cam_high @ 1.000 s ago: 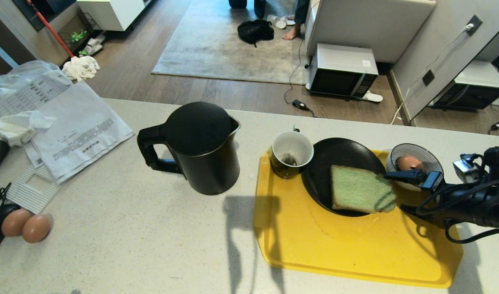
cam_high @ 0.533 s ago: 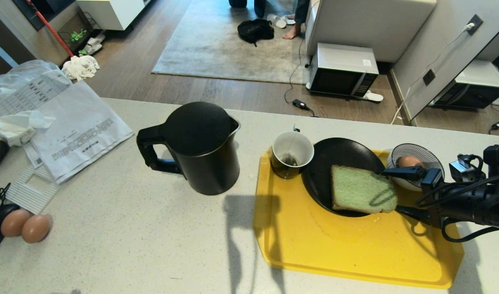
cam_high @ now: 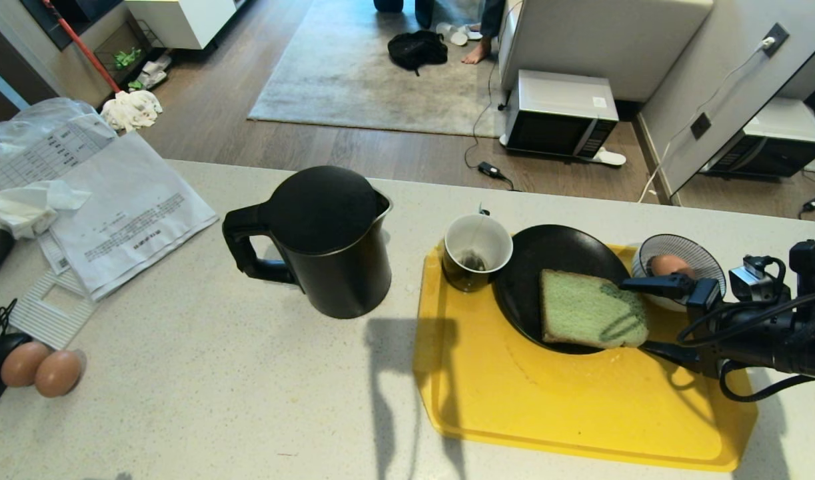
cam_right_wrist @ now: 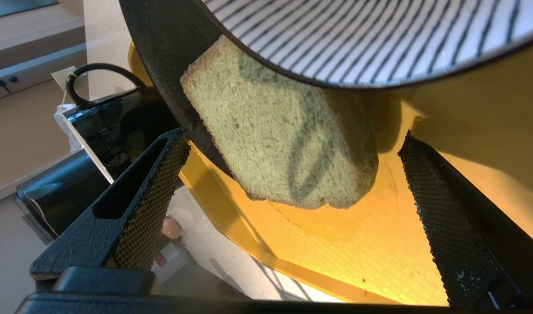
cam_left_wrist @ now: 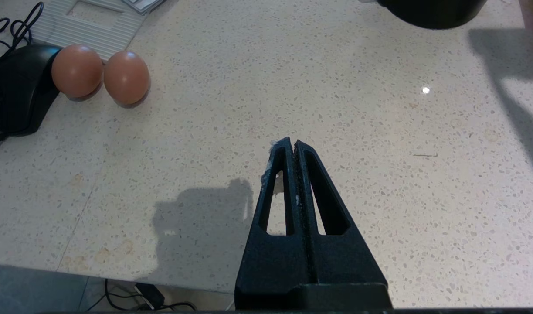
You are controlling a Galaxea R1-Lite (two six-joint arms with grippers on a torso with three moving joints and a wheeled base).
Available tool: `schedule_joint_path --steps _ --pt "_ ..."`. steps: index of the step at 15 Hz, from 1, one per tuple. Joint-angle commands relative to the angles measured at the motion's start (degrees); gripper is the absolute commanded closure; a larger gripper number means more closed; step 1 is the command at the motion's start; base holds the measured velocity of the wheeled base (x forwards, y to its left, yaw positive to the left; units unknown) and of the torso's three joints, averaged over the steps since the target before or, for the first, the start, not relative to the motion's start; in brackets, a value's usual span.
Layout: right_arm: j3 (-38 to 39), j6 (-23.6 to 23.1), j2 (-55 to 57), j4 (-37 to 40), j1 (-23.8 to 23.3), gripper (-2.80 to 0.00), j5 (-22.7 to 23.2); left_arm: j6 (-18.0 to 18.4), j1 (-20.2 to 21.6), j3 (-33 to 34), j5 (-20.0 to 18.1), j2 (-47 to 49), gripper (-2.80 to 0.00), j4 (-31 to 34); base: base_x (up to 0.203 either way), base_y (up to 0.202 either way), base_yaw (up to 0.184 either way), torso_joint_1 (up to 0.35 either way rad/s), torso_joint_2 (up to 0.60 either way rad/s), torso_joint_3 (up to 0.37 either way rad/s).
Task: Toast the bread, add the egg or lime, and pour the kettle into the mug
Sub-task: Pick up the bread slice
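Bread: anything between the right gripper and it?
Nothing visible. The right gripper is open beside the bread, which lies on the black plate with its near corner overhanging. The striped bowl sits just beyond the far finger.

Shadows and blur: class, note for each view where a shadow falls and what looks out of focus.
Head view: a tall shadow crosses the counter onto the yellow tray. Left wrist view: the shut left hand casts a shadow beside itself. Right wrist view: looped shadows mark the bread; the striped bowl is blurred.
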Motion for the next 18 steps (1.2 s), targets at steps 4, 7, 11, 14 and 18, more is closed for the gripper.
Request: schedule_joint_path --steps 4,7,11,14,18 --pt "0.3 0.2 -0.4 -0.2 0.5 -2.8 0.9 0.0 0.0 0.0 0.0 0.0 0.0 -0.1 0.0 0.0 0.0 0.0 0.0 0.0" --pt "0.3 0.1 -0.4 -0.2 0.8 -2.8 0.9 0.0 0.0 0.0 0.0 0.0 0.0 0.0 0.0 0.0 0.0 0.0 0.0 0.0" --pt "0.8 0.0 -0.2 -0.3 1.1 -2.8 0.9 0.0 0.0 0.0 0.0 0.0 0.0 0.0 0.0 0.0 0.0 0.0 0.0 0.0" --pt "1.5 -0.2 0.2 -0.3 1.1 -2.8 1.0 0.0 0.0 0.0 0.0 0.0 0.0 -0.1 0.0 0.0 0.0 0.0 0.0 0.0" --pt "1.6 -0.3 0.9 -1.3 1.1 -2.8 1.0 0.0 0.0 0.0 0.0 0.0 0.0 -0.1 0.0 0.0 0.0 0.0 0.0 0.0"
